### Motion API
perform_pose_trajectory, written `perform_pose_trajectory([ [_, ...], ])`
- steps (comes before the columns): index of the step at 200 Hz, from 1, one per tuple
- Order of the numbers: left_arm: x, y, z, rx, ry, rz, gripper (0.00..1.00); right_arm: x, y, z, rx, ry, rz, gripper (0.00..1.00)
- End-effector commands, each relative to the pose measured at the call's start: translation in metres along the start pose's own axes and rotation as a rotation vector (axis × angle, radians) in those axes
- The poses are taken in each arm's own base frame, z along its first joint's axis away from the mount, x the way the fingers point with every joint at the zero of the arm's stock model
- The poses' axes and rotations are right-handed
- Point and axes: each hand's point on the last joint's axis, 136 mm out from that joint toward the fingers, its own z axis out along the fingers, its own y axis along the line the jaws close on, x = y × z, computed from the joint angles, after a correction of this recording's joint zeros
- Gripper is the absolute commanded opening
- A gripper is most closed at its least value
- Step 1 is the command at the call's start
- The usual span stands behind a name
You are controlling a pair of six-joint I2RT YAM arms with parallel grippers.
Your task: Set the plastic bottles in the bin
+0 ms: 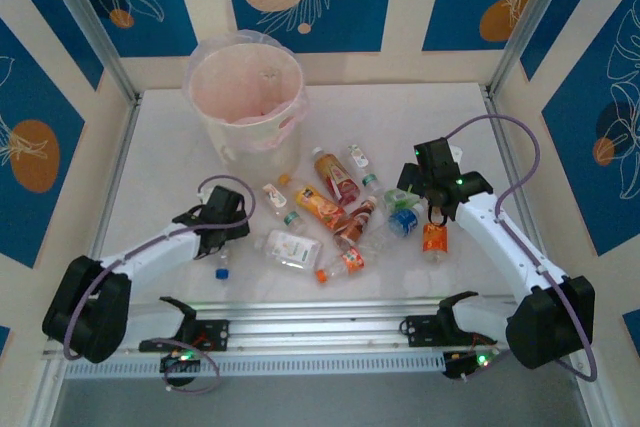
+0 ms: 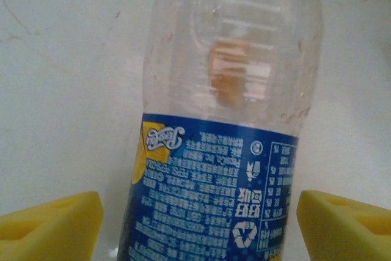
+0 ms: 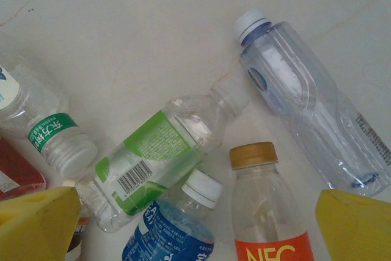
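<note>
Blue-labelled bottle [image 2: 214, 169]: lies flat on the white table [image 2: 55, 77], between the fingers [image 2: 52, 224] of the left gripper [image 2: 198, 200]. The fingers are spread, one on each side of the label band. A strip of table shows on both sides, so there is no contact yet.

Long axis: runs straight out from the wrist, square to the closing line. The label end sits nearest the fingers and the clear end points away past the tips. The cap is not in the wrist view. From above, a small blue cap [image 1: 222, 271] sits just behind the left gripper [image 1: 232, 219]; it is likely this bottle's, but that is not certain.

Step in hand, by my read, is the grasp. The bottle looks roughly centred, so you can close evenly on the label band. Thin empty plastic will give, so squeeze enough to hold it without crushing it sideways out of the pads. The carry goes to the bin [image 1: 245, 97], which stands well beyond the fingertips at the far side of the table.

Right gripper [image 3: 195, 218]: its fingers [image 3: 36, 224] are spread wide and hold nothing. It is poised over the loose heap.
- The NFC bottle [image 3: 263, 212], gold-capped, and a white-capped blue bottle [image 3: 174, 227] lie between the fingers.
- A green-labelled bottle [image 3: 153, 163] and a clear bottle [image 3: 311, 102] lie just past the tips.
</note>
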Motion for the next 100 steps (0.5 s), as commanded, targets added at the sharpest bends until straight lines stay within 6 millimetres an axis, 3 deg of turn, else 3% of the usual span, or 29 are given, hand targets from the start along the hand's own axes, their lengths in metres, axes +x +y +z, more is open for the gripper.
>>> perform_pose_trajectory([
  [1, -0.002, 0.002, 0.001, -0.045, 0.008, -0.02, 0.82, -0.012, 0.005, -0.006, -0.006, -0.035, 0.025, 0.99],
  [53, 0.005, 0.009, 0.011, -0.123, 0.061, -0.032, 0.79, -0.011, 0.003, -0.008, 0.001, -0.036, 0.024, 0.99],
  [100, 0.008, 0.016, 0.014, -0.177, 0.079, -0.057, 0.69, -0.012, 0.002, -0.009, 0.006, -0.038, 0.027, 0.99],
])
